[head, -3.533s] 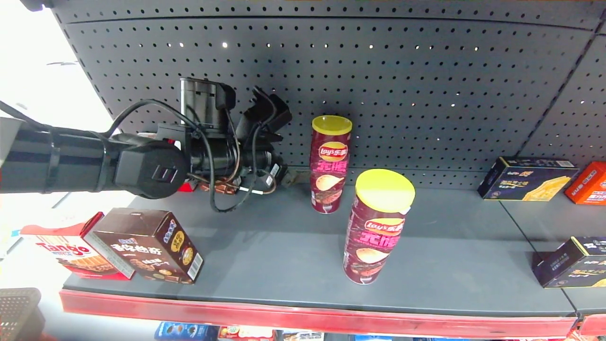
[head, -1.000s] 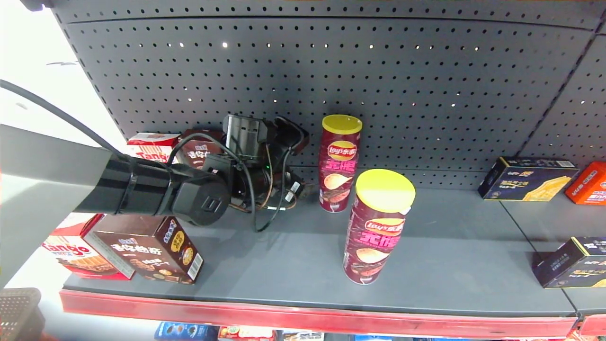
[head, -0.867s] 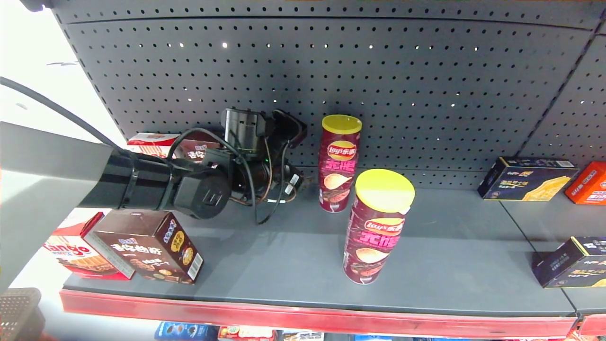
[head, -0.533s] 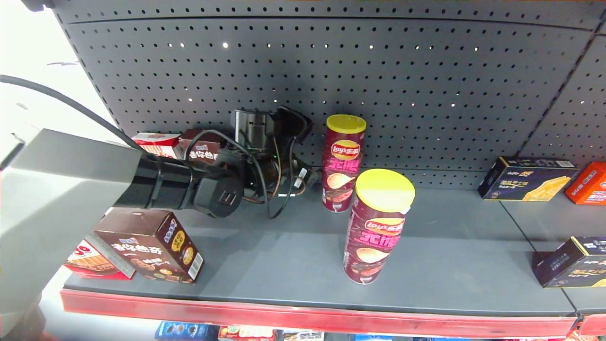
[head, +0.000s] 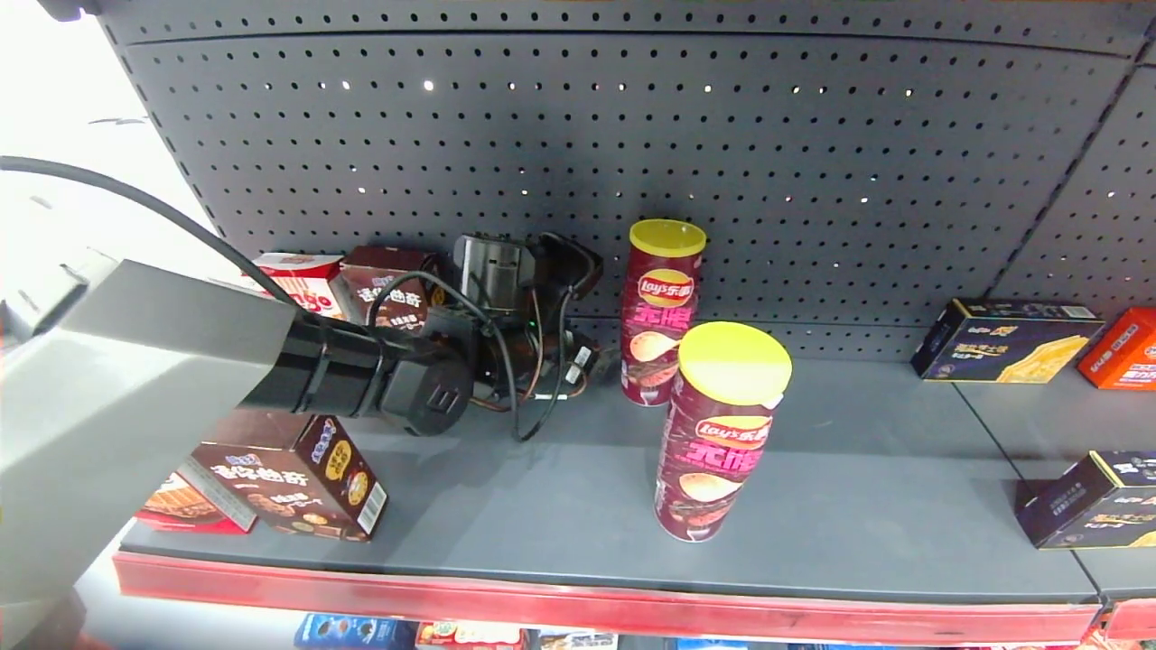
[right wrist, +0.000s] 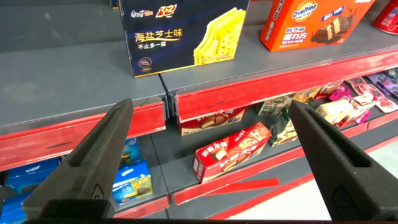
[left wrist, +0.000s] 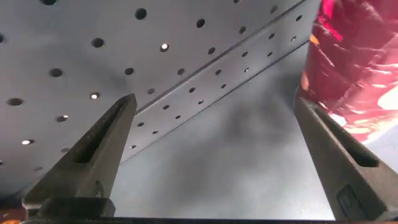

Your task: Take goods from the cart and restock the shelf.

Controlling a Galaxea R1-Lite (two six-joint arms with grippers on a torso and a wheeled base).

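When drawing the left gripper [left wrist: 214, 106] away from the rear can [head: 662, 311], pull straight back along the arm's own line, with no sideways sweep. Fingers [left wrist: 336, 158] released, nothing between them, one just beside the can wall; cannot tell whether touching. Judged as placing step near done: can upright at the back of the shelf [head: 858, 478], close to the pegboard [head: 722, 162]. Hold fingers spread until clear of the can; tall and narrow, so likely to tip at a light knock. Mind the cable loop [head: 522, 433] hanging low under the wrist.

Front can [head: 718, 433] upright nearer the shelf edge, apart from the rear one, to the right of the way out. Brown box [head: 307, 469] under the forearm at the shelf front. Red-and-white box [head: 293, 275] and second brown box [head: 393, 289] behind the arm, against the pegboard. Right gripper [right wrist: 210, 106] likewise released and empty, over lower shelves, dark box [right wrist: 186, 34] and orange box [right wrist: 311, 22] beyond.
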